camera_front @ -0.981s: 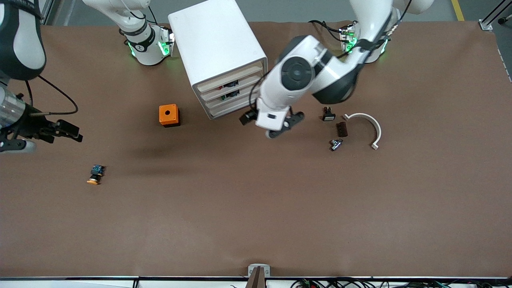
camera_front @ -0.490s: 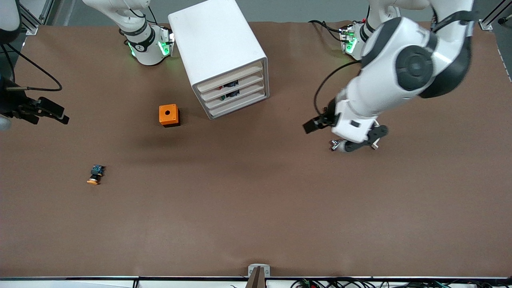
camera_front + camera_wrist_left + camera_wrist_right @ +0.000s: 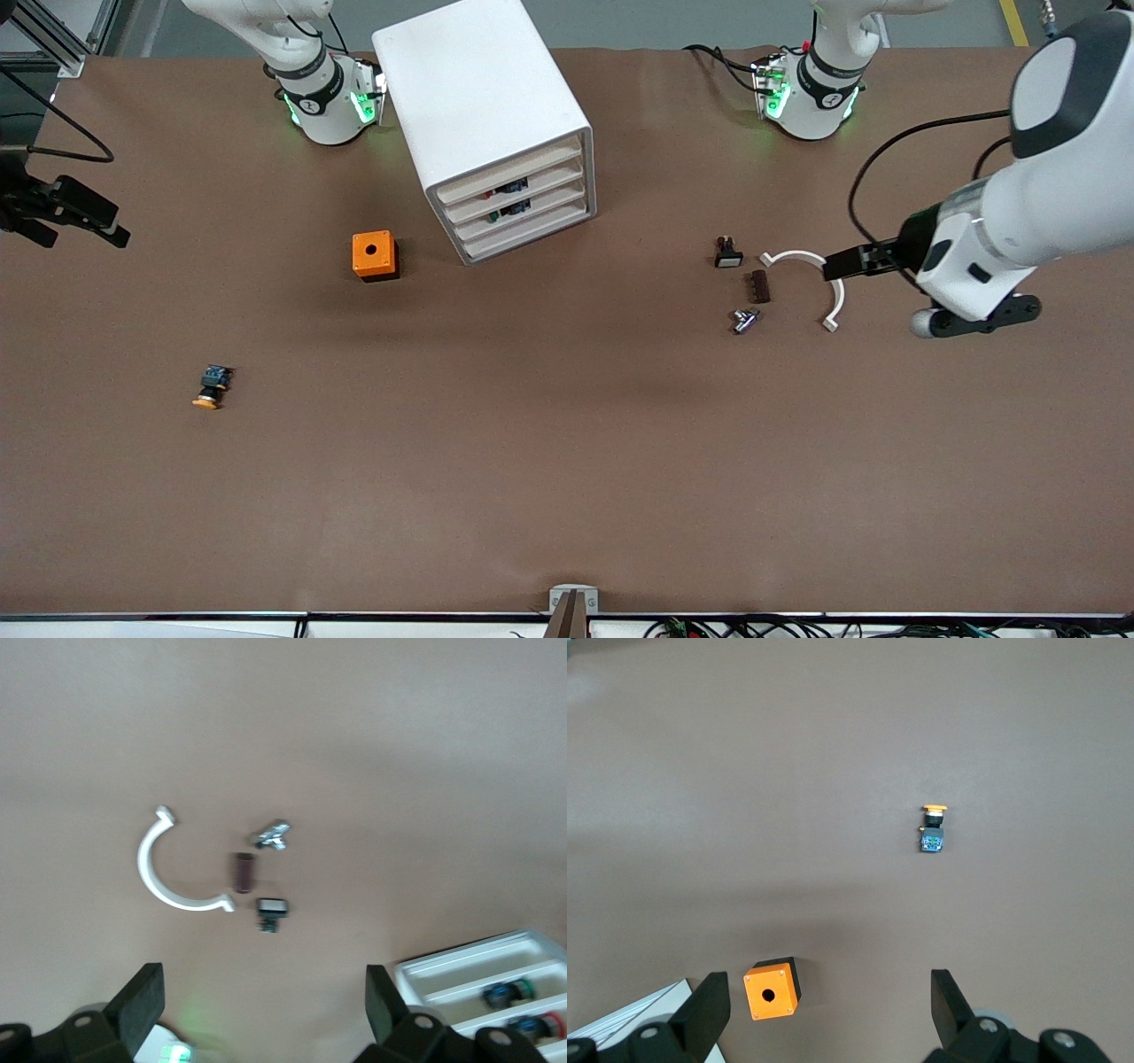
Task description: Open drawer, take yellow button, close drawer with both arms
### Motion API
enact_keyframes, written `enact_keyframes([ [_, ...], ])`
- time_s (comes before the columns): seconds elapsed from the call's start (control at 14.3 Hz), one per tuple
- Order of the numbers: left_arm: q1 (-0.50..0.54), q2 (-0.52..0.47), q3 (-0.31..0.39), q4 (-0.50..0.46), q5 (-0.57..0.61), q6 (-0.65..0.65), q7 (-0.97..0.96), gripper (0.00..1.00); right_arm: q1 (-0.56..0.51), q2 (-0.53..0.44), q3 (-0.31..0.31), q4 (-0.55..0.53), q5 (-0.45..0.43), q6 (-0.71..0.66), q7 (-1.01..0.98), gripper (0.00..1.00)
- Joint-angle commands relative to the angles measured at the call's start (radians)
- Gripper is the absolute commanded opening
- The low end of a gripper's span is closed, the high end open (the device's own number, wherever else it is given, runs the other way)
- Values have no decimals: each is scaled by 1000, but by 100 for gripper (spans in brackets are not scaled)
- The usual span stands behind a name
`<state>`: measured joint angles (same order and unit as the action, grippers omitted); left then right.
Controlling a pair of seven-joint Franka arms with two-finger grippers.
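Over the table's left-arm end, left gripper (image 3: 974,321) has swung away from the drawer (image 3: 509,175) — now shut. Right gripper (image 3: 66,213) retreated to its end; both jaws spread, empty. Button (image 3: 210,388) lies on the table — task looks finished.

**No readable text**

No words, brand names, numbers or labels can be made out anywhere. The right arm's base (image 3: 323,102) carries a small dark round mark, and the left arm's base (image 3: 811,97) another, both too small to read.
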<state>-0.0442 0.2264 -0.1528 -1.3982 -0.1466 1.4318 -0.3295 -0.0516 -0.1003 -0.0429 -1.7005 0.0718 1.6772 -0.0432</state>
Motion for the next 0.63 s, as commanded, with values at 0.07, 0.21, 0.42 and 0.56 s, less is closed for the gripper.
enact_keyframes([
  [0.07,-22,-185,130,-217,44,33,238,100,6,-1,-6,35,-18,-25,13,100],
  [0.21,-20,-261,167,-330,73,115,319,100,3,2,-9,36,-18,-19,9,100],
  [0.42,-16,-309,164,-421,120,249,322,100,1,4,-9,28,-20,-25,11,100],
  [0.56,-16,-305,159,-397,124,271,322,100,3,2,-9,25,-20,-27,23,100],
])
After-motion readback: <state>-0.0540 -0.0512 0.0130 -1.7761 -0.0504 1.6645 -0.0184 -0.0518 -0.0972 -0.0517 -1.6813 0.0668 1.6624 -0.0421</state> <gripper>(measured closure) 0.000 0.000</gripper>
